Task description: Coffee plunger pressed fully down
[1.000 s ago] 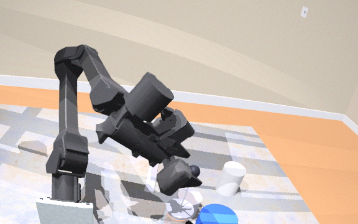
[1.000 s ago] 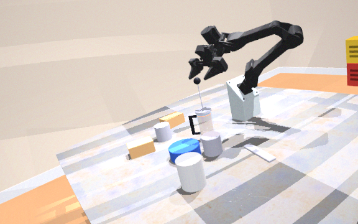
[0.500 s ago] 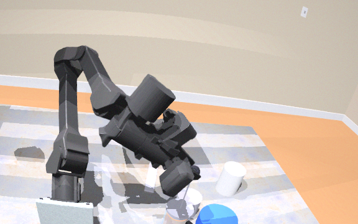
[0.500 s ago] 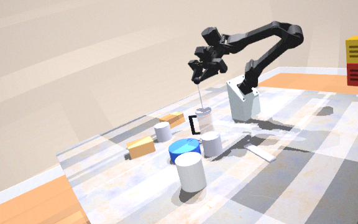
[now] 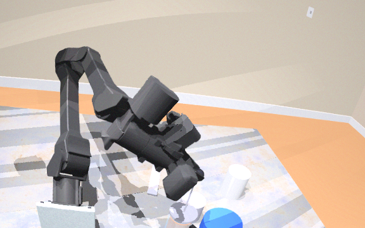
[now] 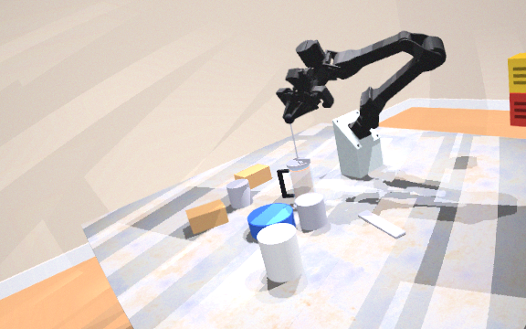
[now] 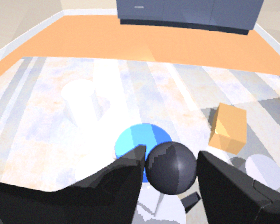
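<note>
The coffee press [image 6: 301, 179] [image 5: 182, 215] is a clear glass cylinder with a black handle [image 6: 283, 183] and stands upright on the table. Its thin plunger rod [image 6: 294, 142] [image 5: 187, 199] rises well above the lid. My gripper [image 6: 289, 117] [image 5: 192, 181] [image 7: 171, 155] is at the top of the rod and shut on the dark round plunger knob [image 7: 171, 168] [image 6: 288, 120]. In the top view a finger hides most of the knob.
A blue cylinder [image 6: 270, 218] [image 5: 221, 219] [image 7: 139, 141] and white cylinders [image 6: 310, 210] [image 6: 279, 251] [image 6: 238, 193] stand close around the press. Two orange boxes [image 6: 206, 216] [image 6: 254, 175] lie to the left in the exterior view. A flat white bar [image 6: 382, 224] [image 5: 153, 183] lies near the arm's base [image 6: 356, 151].
</note>
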